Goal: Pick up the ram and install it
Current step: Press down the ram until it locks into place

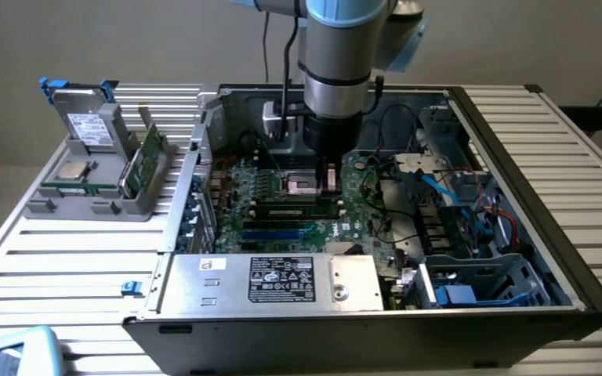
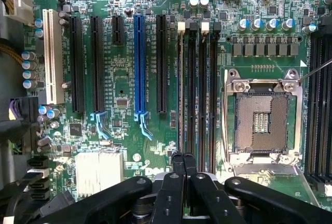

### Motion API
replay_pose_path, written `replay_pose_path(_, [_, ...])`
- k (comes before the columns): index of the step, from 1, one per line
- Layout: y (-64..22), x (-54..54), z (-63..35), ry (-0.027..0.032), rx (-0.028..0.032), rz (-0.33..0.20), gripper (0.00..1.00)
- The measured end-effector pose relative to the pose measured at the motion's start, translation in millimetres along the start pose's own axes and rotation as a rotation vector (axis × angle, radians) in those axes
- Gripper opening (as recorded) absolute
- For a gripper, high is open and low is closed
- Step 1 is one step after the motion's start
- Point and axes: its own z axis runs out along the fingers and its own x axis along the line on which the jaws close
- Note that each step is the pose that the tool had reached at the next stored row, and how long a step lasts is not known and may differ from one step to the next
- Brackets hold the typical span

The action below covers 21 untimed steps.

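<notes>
Now, from the exterior view, the black gripper (image 1: 331, 174) on the grey and blue arm is down inside the open black computer case (image 1: 531, 141), over the green motherboard (image 1: 280, 223) beside the silver processor socket (image 1: 304, 186); the long green ram stick (image 1: 299, 209) lies in a slot just in front of it; a grey parts holder (image 1: 92, 207) sits on the slatted table (image 1: 60, 258) to the exterior view's left; from the wrist view, the gripper's black fingers (image 2: 176, 172) are clenched together, holding nothing, just over the black memory slots (image 2: 193, 84); the socket (image 2: 262, 117) sits open alongside.
</notes>
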Motion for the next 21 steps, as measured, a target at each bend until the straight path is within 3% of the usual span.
replay_pose_path(4, [0.0, -0.3, 1.4, -0.0004, 0.0074, 0.0, 0.11])
replay_pose_path(21, [1.5, -1.0, 6.5, -0.0001, 0.0098, 0.0, 0.11])
